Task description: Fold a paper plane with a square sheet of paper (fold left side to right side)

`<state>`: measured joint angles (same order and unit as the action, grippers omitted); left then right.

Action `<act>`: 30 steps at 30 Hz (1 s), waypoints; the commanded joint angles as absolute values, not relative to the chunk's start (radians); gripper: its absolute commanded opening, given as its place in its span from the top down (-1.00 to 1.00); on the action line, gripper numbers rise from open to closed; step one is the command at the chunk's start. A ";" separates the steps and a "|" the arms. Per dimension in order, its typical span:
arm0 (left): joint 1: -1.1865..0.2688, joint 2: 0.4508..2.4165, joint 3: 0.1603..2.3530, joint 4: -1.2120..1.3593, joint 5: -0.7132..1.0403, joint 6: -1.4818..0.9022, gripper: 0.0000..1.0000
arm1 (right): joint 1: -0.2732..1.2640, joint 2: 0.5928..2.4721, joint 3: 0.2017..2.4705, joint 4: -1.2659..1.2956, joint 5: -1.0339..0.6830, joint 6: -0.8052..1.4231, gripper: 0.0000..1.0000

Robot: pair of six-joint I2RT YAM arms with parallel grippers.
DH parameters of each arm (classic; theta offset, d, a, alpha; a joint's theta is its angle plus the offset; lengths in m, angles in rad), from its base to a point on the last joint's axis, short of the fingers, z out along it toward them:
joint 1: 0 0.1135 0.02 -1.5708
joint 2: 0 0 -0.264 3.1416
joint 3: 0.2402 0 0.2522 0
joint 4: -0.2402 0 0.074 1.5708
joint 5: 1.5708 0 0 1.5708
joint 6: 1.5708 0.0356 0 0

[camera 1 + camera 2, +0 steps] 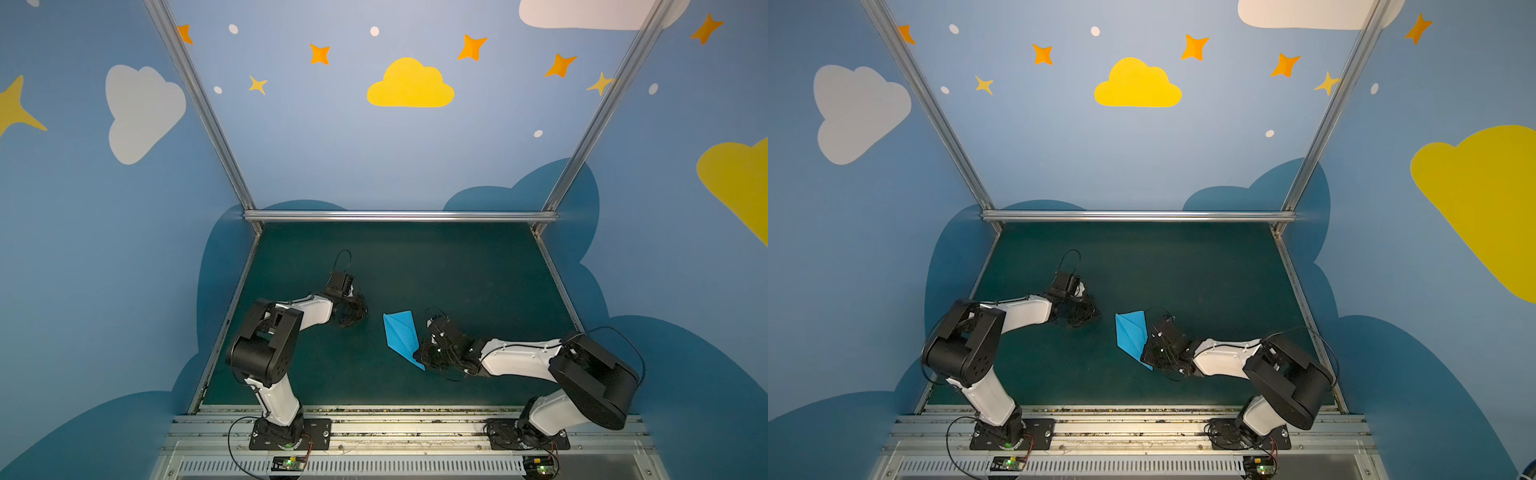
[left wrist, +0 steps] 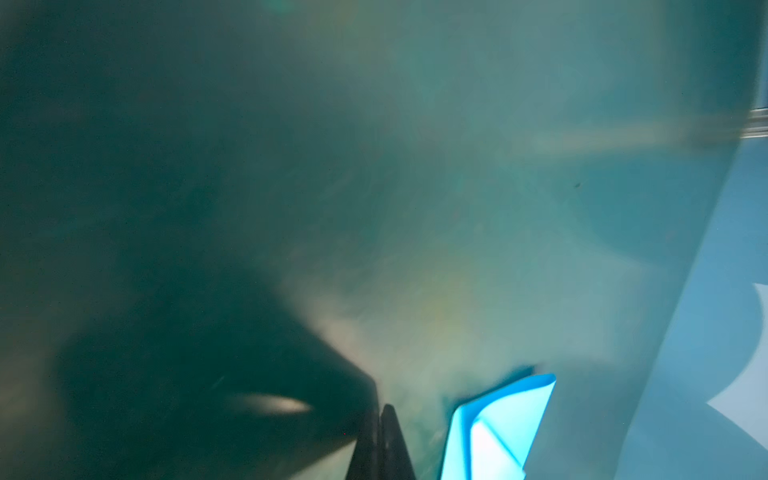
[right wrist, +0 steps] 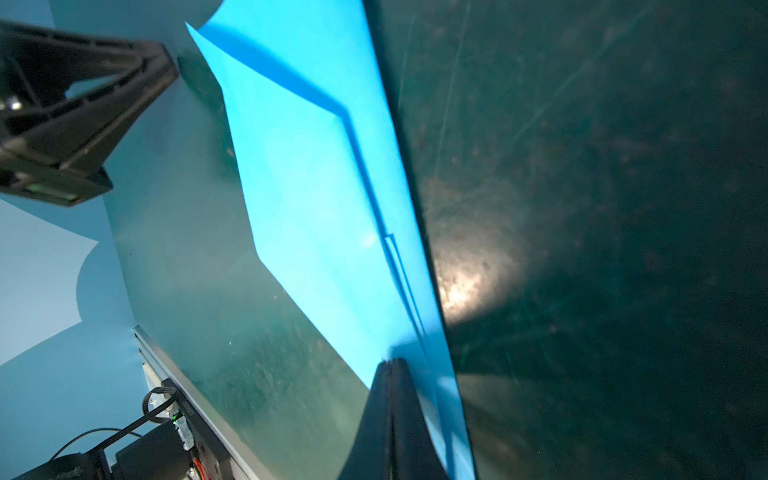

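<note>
The square sheet of paper, bright sky-blue, lies on the green mat folded into a slim pointed shape, the paper plane (image 1: 400, 336) (image 1: 1132, 336). Its sharp nose points toward the front edge and its wide end toward the back. My right gripper (image 1: 417, 355) (image 1: 1144, 353) is shut, and its closed tips (image 3: 390, 365) rest on top of the paper (image 3: 316, 187) by the long folded edge near the nose. My left gripper (image 1: 358, 316) (image 1: 1090, 316) (image 2: 380, 409) is shut with nothing in it. It sits low over the mat to the left of the paper (image 2: 498, 428), apart from it.
The green mat (image 1: 457, 270) is fenced by aluminium rails at the back (image 1: 399, 216) and along both sides. Both arm bases are bolted to the metal track at the front (image 1: 407, 428). Painted blue walls enclose the cell. My left gripper's body (image 3: 79, 108) shows in the right wrist view.
</note>
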<state>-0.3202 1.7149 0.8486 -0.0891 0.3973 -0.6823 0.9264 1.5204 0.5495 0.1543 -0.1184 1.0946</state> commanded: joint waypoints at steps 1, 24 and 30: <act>-0.362 1.625 0.832 -0.161 0.403 -0.669 0.93 | 0.932 1.555 0.515 0.051 -0.116 1.091 1.00; -0.566 1.801 0.916 -0.073 0.362 -0.710 0.93 | 0.858 1.362 0.587 -0.062 -0.168 1.004 0.91; -0.567 1.822 0.911 -0.066 0.367 -0.708 0.93 | 0.763 1.334 0.537 -0.034 -0.235 0.930 0.16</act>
